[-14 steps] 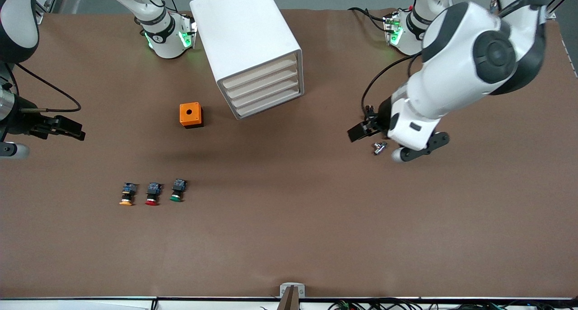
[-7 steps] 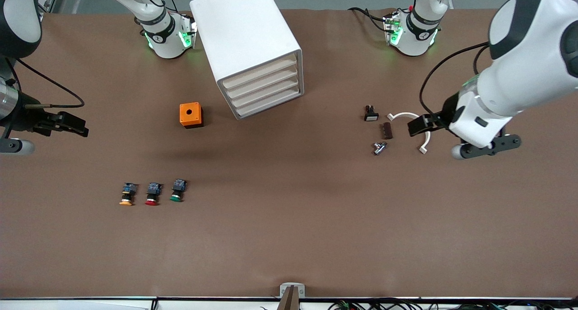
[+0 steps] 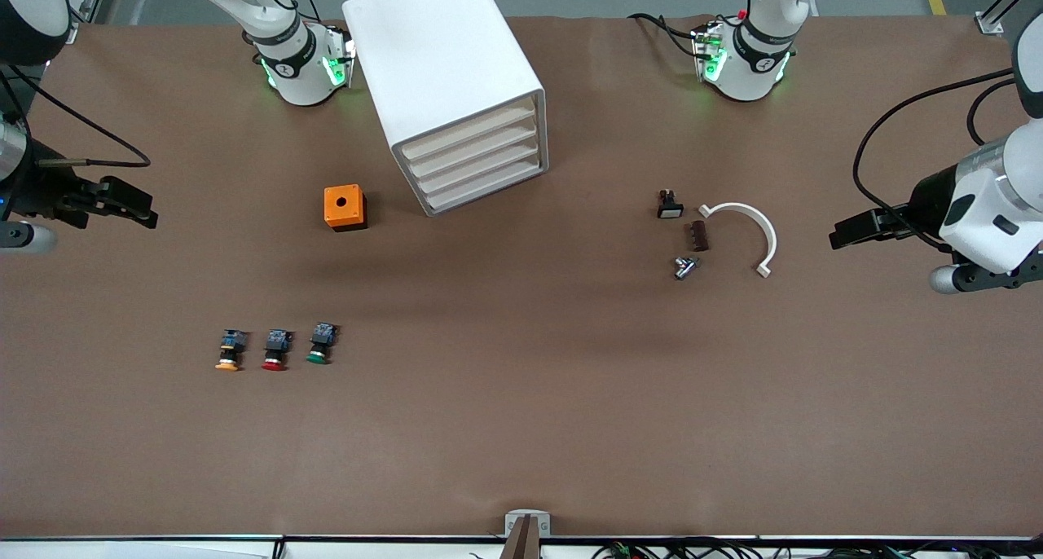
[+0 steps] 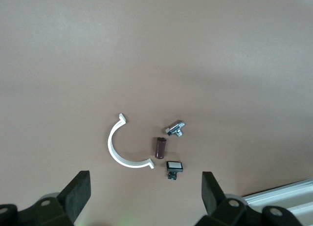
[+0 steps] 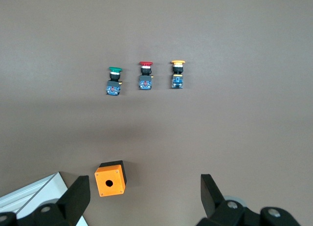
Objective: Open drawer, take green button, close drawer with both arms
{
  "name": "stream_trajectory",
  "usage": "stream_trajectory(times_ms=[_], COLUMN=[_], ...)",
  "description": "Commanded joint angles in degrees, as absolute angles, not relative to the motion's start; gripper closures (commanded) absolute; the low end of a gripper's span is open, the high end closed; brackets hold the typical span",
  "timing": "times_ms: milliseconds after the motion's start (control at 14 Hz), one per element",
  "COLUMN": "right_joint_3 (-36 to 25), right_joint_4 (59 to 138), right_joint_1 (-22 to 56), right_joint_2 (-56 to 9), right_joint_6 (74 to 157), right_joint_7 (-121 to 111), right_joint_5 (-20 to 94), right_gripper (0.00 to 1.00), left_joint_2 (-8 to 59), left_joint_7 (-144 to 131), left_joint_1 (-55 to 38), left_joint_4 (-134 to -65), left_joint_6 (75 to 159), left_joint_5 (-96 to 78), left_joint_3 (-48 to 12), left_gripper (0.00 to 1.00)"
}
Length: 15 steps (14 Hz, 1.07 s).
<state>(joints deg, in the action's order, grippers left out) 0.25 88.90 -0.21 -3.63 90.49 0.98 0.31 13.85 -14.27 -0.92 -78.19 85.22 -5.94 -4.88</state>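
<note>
The left claw is held up in the air over the bare brown bench at the left arm's end, with its two fingers spread wide apart and nothing between them. The right claw is held likewise over the right arm's end of the bench, and its fingers are also parted and empty.

From the left claw, the big white cabinet lies toward the middle of the bench, with a scatter of small parts between: a white curved plastic clip, a brown cylindrical piece, a small metal fitting and a small black switch with a white face. The four shallow white drawers with pale beige fronts are all seen shut, so nothing of their contents is shown. Their fronts face obliquely toward the front camera and the left arm's end, so the left arm is judged better placed for the pull.

The small push button with the green mushroom cap lies on the bench, not in a drawer, nearer to the front camera than the orange box with a round hole. It is laid on its side, cap pointing toward the front camera, at the end of a row beside the red-capped button and the yellow-orange-capped button. The right claw is the nearer one to it.
</note>
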Motion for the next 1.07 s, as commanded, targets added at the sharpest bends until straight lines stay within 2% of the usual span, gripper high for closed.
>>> stream_trajectory(times_ms=[0, 214, 569, 997], right_joint_3=[0.26, 0.18, 0.18, 0.17], right_joint_4=[92.81, 95.70, 97.56, 97.56], right_joint_1=[-0.09, -0.09, -0.09, -0.09], right_joint_2=[0.43, 3.24, 5.71, 8.08], right_joint_6=[90.70, 91.14, 91.41, 90.79], right_joint_7=[1.41, 1.41, 1.41, 0.80], right_joint_5=[0.53, 0.53, 0.53, 0.53], right_gripper=[0.00, 0.00, 0.00, 0.00], left_joint_2=[11.69, 10.03, -0.60, -3.77], left_joint_7=[-11.00, -10.63, -10.63, -10.72], left_joint_1=[1.05, 1.06, 0.27, -1.14], left_joint_4=[-81.56, -84.62, -100.35, -103.35], left_joint_6=[85.43, 87.53, 98.60, 99.23], left_joint_5=[-4.84, -3.78, -3.87, -3.87], left_joint_3=[-6.06, -5.98, -5.36, -5.10], left_gripper=[0.00, 0.00, 0.00, 0.00])
